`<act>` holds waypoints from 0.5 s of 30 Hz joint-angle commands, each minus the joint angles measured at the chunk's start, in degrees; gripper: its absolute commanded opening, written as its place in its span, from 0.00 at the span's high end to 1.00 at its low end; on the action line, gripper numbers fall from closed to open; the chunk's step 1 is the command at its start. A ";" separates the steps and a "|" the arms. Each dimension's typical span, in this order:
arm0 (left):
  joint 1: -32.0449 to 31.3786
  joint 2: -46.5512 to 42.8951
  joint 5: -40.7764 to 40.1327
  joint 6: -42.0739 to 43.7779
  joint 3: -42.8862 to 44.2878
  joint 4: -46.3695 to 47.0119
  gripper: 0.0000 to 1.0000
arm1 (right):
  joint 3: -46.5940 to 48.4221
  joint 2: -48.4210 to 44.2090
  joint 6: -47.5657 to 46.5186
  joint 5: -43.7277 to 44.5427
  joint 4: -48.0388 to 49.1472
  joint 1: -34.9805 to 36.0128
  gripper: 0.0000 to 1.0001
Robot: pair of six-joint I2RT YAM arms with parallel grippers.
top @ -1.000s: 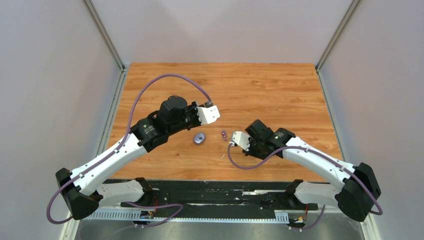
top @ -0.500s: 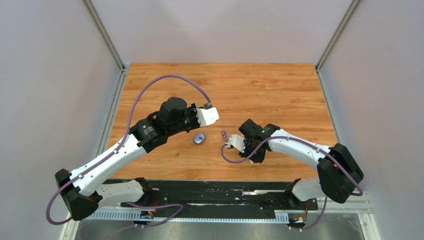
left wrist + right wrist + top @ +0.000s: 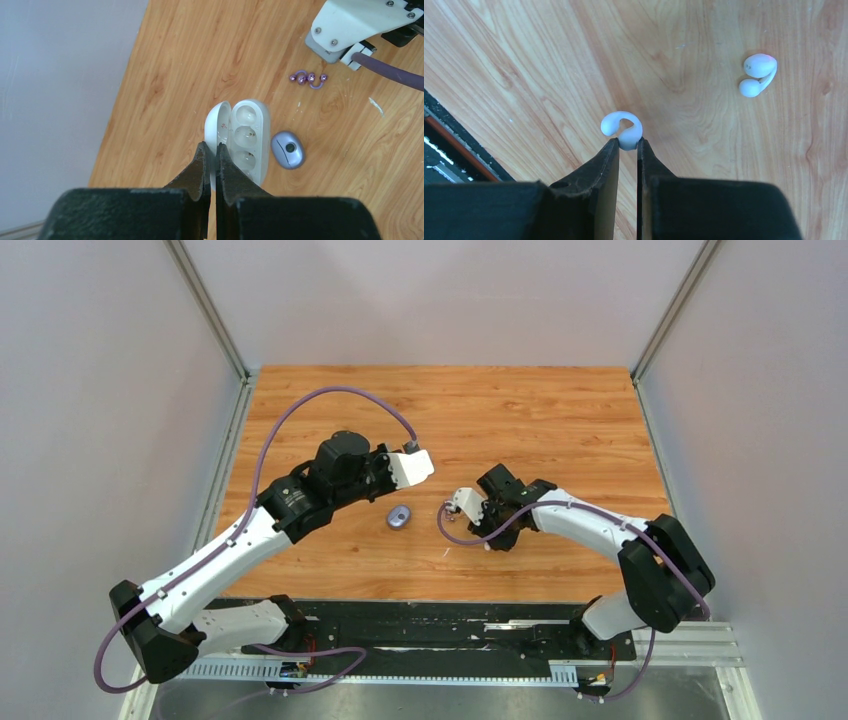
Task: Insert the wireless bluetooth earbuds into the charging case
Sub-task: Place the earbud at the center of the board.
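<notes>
In the left wrist view, my left gripper [image 3: 212, 146] is shut on the near edge of the open white charging case [image 3: 250, 137], where lid and base meet. The case's wells face the camera and look empty. In the right wrist view, my right gripper [image 3: 628, 141] is shut on a white hook-shaped earbud [image 3: 623, 127] just above the wood. A second white earbud [image 3: 758, 74] lies on the table to its far right. Two dark purple earbuds [image 3: 308, 78] lie together beyond the case. From above, the white case is hidden under my left wrist [image 3: 405, 468].
A closed purple oval case [image 3: 399, 517] lies on the wooden table [image 3: 560, 420] between the two arms, right of the white case in the left wrist view [image 3: 287, 149]. Grey walls close in both sides. The black base rail [image 3: 420, 625] runs along the near edge.
My right arm has folded and swung its wrist left and farther from its base, toward the purple earbuds, still holding the white earbud. The left wrist has barely moved.
</notes>
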 commanded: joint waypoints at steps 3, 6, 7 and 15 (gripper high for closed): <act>0.32 -1.46 -0.38 4.80 0.74 5.01 1.00 | -2.70 -1.77 1.36 -1.23 3.84 -0.51 0.99; 0.30 -2.14 -0.82 7.80 -0.36 6.36 1.00 | -3.73 -2.32 1.51 -0.99 4.39 -0.65 0.99; 0.26 -2.45 -0.96 8.98 -0.57 6.68 1.00 | -3.91 -2.42 1.39 -0.92 4.49 -0.65 0.99; 0.25 -3.12 -1.58 9.43 -1.65 7.34 1.00 | -4.64 -2.37 1.27 -0.86 5.31 -1.29 0.94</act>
